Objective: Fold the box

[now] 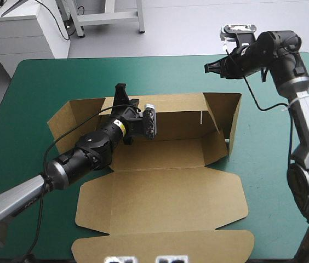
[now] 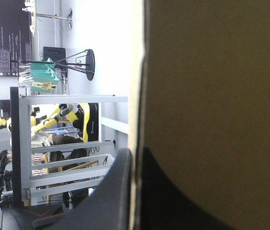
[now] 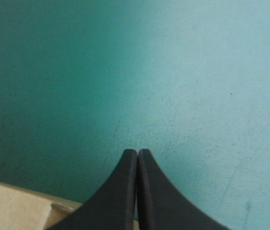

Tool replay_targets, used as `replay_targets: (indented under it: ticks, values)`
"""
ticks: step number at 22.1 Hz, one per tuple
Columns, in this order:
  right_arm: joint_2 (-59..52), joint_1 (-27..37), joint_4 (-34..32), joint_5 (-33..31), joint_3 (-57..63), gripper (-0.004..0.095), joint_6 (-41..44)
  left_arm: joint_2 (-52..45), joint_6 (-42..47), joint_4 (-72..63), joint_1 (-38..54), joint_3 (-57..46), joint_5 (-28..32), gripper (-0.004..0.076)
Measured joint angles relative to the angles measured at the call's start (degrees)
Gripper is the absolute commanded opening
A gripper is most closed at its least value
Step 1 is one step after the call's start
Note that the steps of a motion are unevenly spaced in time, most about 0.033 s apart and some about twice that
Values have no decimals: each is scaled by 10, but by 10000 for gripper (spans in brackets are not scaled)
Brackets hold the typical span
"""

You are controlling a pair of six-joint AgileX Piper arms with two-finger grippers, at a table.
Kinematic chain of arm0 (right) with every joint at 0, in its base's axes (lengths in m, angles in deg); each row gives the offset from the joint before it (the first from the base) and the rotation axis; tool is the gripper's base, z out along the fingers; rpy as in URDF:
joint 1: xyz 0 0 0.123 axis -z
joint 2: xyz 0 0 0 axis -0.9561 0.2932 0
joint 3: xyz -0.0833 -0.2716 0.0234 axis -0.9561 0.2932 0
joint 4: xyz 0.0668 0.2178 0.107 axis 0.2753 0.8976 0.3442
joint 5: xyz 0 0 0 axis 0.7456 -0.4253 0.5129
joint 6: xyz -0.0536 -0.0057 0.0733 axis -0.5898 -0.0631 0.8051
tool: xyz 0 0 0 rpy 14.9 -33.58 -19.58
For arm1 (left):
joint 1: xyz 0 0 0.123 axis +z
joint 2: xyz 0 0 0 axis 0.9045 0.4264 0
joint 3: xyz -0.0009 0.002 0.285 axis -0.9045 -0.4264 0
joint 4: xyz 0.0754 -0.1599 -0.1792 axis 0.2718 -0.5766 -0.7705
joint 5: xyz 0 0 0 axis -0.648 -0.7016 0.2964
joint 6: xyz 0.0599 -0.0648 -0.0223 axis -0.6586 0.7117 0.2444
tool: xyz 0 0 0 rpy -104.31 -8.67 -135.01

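The brown box [image 1: 143, 153] lies at the middle of the teal-green cover [image 1: 45, 76], partly built. Its lid [image 1: 160, 203] lies flat toward 6 o'clock, reaching almost to the table's near edge. The rear wall [image 1: 176, 118] stands raised on the 12 o'clock side. The right side wall [image 1: 234, 118] is upright at 3 o'clock, while the left side panel [image 1: 69, 118] at 9 o'clock leans outward, only partly raised. The left gripper [image 1: 121, 90] sits at about 11 o'clock of the box, a little left of the middle of the rear wall. In the left wrist view its 2 black fingers [image 2: 116, 191] are all but closed on the board's edge, 1 on each face, so the left gripper [image 2: 135, 152] has the box [image 2: 211, 86] pinched between them. The right gripper [image 1: 208, 68] hangs over bare cover at about 1 o'clock of the box, apart from the board's far right corner. In the right wrist view its fingers [image 3: 125, 191] meet in 1 pointed arch, so the right gripper [image 3: 137, 151] is closed on nothing. A pale corner of the box [image 3: 10, 206] shows just beside and under it.
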Motion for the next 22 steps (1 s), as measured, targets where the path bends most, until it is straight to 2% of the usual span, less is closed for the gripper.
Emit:
replay_targets:
  ticks: [6, 12, 22]
  values:
    - [87, 9, 4, -35, -60, -18, 53, 0, 28, 12, 0, 0, -3, -8]
    - [95, 18, 24, -35, -60, -18, 60, 0, 28, 12, 0, 0, -4, -8]
    - [76, 18, 67, -31, 31, -18, 38, 0, 28, 14, 0, 0, -23, -8]
